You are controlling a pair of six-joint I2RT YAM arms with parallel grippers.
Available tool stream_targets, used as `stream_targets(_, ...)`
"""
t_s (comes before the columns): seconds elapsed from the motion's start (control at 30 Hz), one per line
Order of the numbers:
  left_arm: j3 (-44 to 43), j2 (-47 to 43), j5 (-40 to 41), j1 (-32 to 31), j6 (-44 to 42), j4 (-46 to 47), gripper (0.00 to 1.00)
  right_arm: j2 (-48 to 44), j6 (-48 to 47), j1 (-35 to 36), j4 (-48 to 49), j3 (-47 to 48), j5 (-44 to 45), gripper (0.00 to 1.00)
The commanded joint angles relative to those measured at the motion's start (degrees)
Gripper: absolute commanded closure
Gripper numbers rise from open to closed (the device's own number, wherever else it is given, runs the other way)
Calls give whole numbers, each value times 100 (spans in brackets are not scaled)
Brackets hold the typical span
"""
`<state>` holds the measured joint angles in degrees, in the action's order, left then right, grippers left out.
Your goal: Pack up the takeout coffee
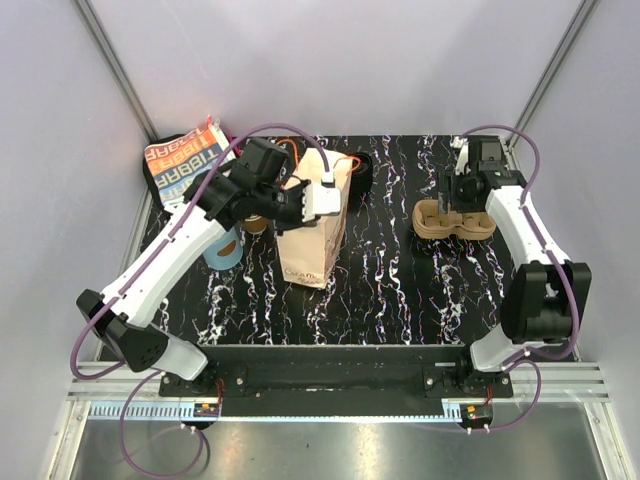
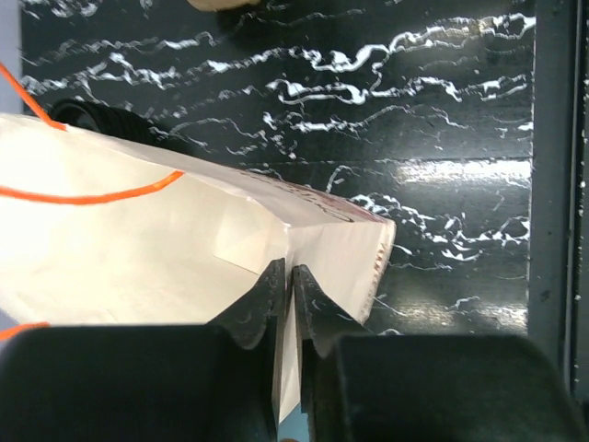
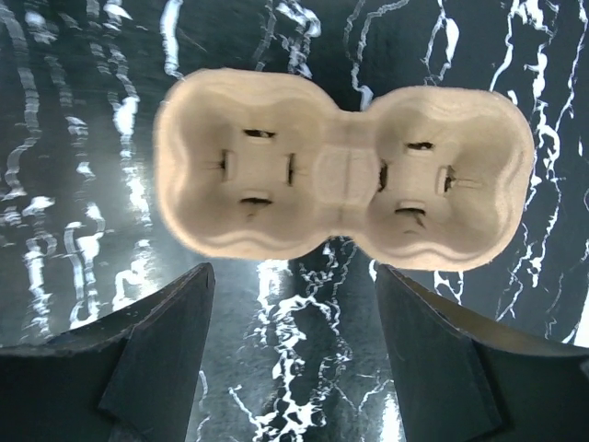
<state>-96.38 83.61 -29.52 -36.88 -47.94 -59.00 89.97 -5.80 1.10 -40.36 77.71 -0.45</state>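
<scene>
the left gripper (image 2: pixel 290 276) is clamped on the top rim of a white paper bag (image 1: pixel 315 235), its two fingers pressed together with the paper edge between them. the bag stands upright left of the table's middle, and its orange handles (image 2: pixel 92 196) show in the left wrist view. just behind the bag, toward the far edge, sits a black ribbed cup that seems to be the takeout coffee (image 1: pixel 360 172). the right gripper (image 3: pixel 294 269) hangs with its fingers wide apart above a two-hole pulp cup tray (image 3: pixel 340 170), not touching it. the tray lies flat on the black marbled table (image 1: pixel 400 300) near the right edge. a blue cup (image 1: pixel 225 250) stands near the left edge, under the left arm.
</scene>
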Motion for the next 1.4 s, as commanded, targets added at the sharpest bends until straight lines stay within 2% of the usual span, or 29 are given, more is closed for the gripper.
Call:
stream_targets(0.0,295,-223,420,-170,189,152,86,353,-96,-31,28,332,466,23)
stream_targets(0.1,365,-310,473,-214,241,170,80,582,-96,-49,28,411,537,23)
stream_targets(0.2,322,-372,517,-214,312,170,68,776,-105,-66,72,464,537,23)
stream_targets(0.57,-276,-697,974,-214,707,144,46,1409,-132,-75,221,675,677,27)
stream_targets(0.6,-328,-741,1079,-223,734,143,38,1444,-123,-84,230,692,695,27)
stream_targets(0.63,-433,-759,1123,-214,769,109,20,1479,-123,-232,230,727,695,27)
stream_targets(0.97,-549,-1057,2133,-214,1076,214,17,1664,-123,-356,230,842,511,36)
stream_targets(1.13,-522,-1163,2354,-214,1103,231,17,1681,-114,-356,221,816,195,41)
stream_targets(1.37,-505,-1172,2442,-196,1155,223,17,1734,-123,-356,222,798,229,45)
